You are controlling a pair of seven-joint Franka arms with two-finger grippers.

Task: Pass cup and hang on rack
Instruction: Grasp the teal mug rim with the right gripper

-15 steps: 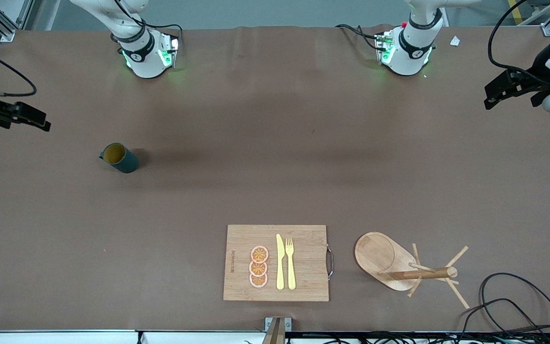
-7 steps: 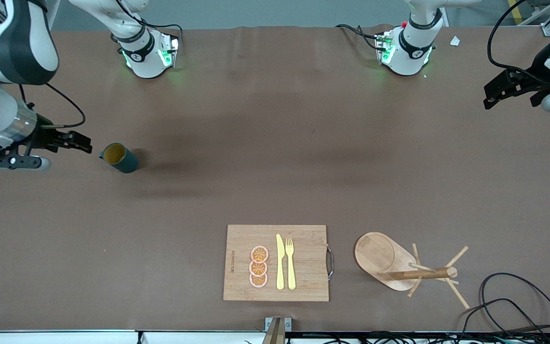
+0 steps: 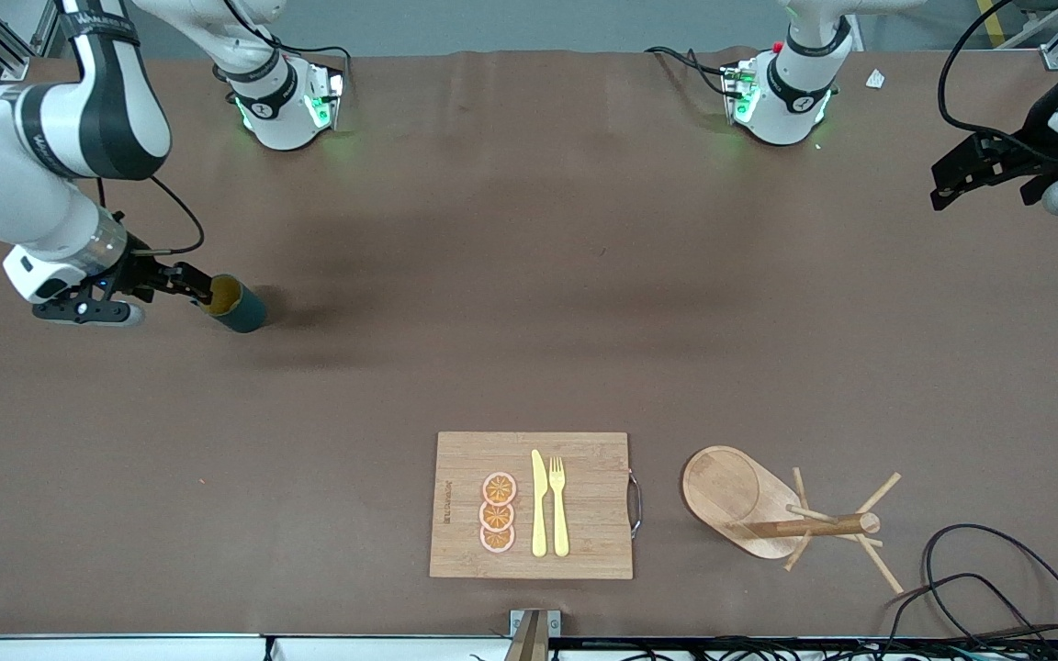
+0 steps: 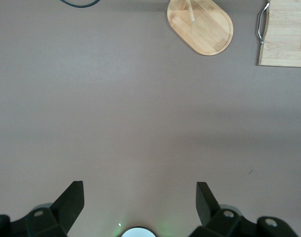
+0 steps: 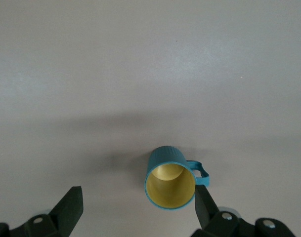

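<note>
The teal-green cup (image 3: 237,307) stands upright on the brown table toward the right arm's end, its yellow inside showing. My right gripper (image 3: 198,286) is open and still high above the cup. In the right wrist view the cup (image 5: 170,183) appears off-centre between the open right gripper's fingers but well below them, not gripped. The wooden rack (image 3: 768,509) stands near the front edge toward the left arm's end; its base shows in the left wrist view (image 4: 200,25). My left gripper (image 3: 944,184) waits open and empty over the table's end, also in its wrist view (image 4: 140,187).
A bamboo cutting board (image 3: 529,505) with orange slices, a yellow knife and fork lies near the front edge beside the rack; it also shows in the left wrist view (image 4: 286,34). Black cables (image 3: 979,569) lie at the front corner by the rack.
My right arm has swung in from the table's end and lowered, bringing its open gripper toward the cup, still well above it. The cup, the rack and the left arm have not moved.
</note>
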